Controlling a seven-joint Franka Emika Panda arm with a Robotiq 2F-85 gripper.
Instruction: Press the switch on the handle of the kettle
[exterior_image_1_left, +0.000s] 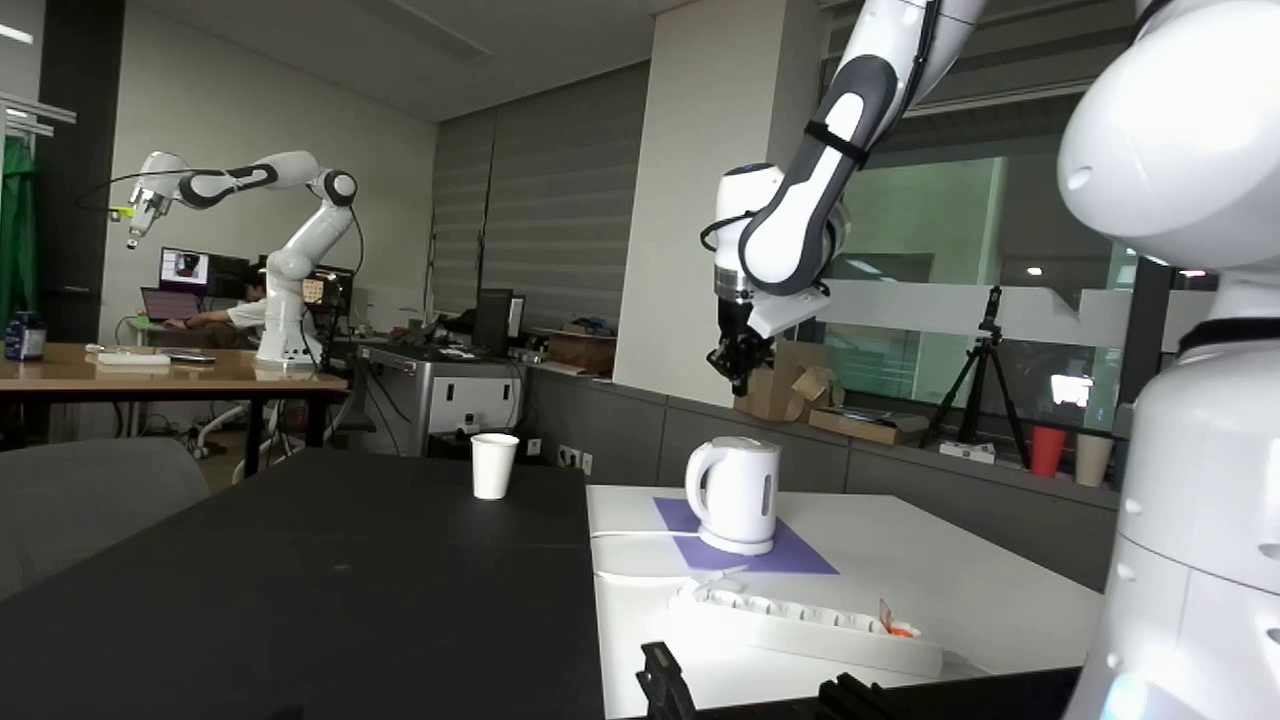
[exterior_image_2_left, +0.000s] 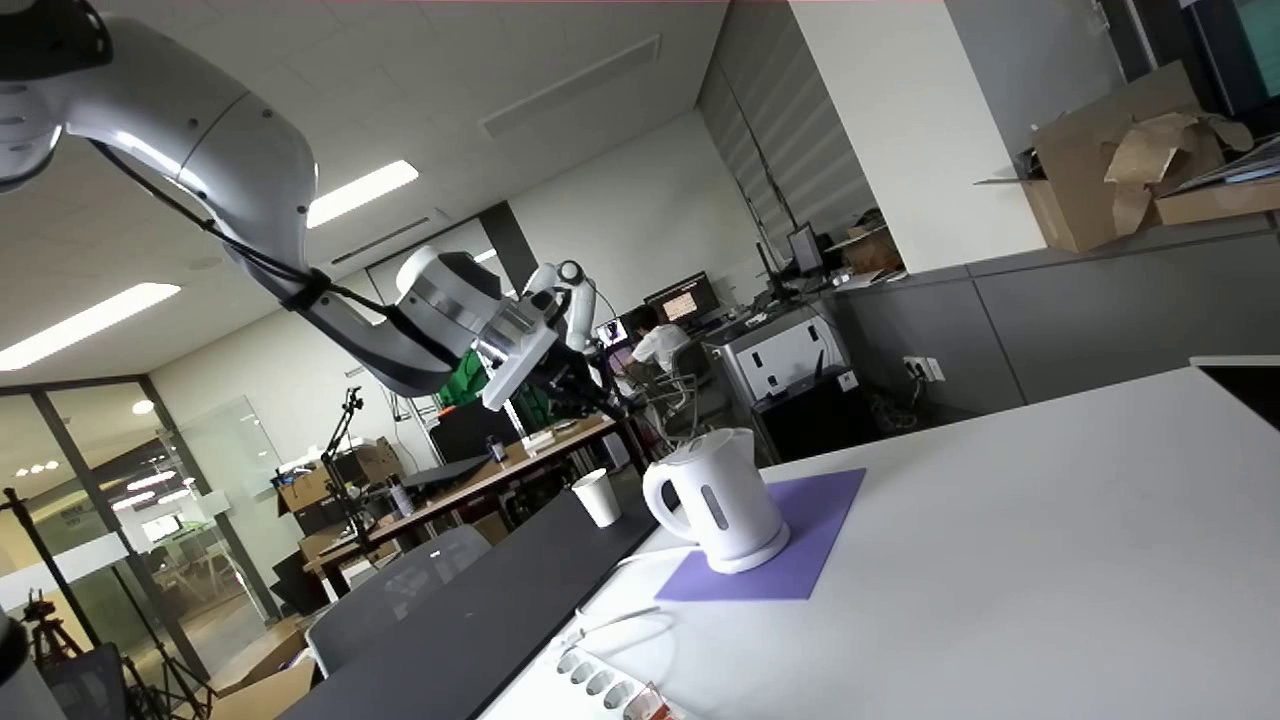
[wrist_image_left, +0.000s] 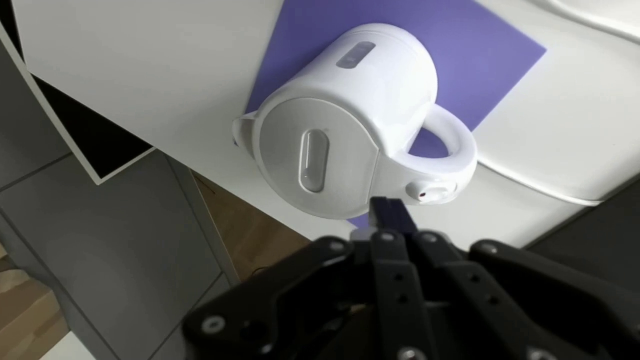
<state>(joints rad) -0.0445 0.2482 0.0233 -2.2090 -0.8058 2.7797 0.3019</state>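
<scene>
The white kettle stands upright on a purple sheet; it also shows in an exterior view and from above in the wrist view. Its curved handle points right in the wrist view, and left in both exterior views. The switch, with a small red mark, sits on top of the handle. My gripper is shut with its fingertips together and nothing between them. It hangs in the air above the kettle, apart from it, also in both exterior views.
A white table carries the kettle, its cord and a white power strip. A black table adjoins it, with a white paper cup on it, also seen in an exterior view. A grey wall stands behind.
</scene>
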